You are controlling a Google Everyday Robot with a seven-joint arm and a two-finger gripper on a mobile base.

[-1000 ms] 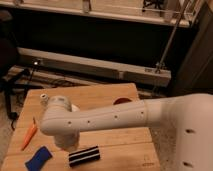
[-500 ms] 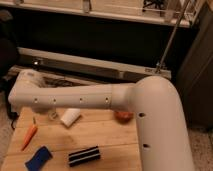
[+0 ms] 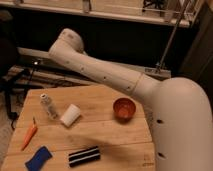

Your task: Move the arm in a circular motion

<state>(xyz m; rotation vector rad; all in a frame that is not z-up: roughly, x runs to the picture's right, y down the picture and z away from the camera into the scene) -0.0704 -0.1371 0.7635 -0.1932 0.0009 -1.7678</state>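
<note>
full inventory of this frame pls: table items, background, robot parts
table: 1, light wood, lower centre
bottle: 1, clear, upright, left part of the table
cup: 1, white, on its side, right of the bottle
bowl: 1, orange-brown, right part of the table
carrot: 1, orange, near the table's left edge
cloth: 1, blue, front left corner
striped block: 1, black and white, front centre
pole: 1, grey metal, slanted, behind the table at upper right
arm: 1, white, from lower right above the table to a rounded joint at upper left
gripper: not in view
</note>
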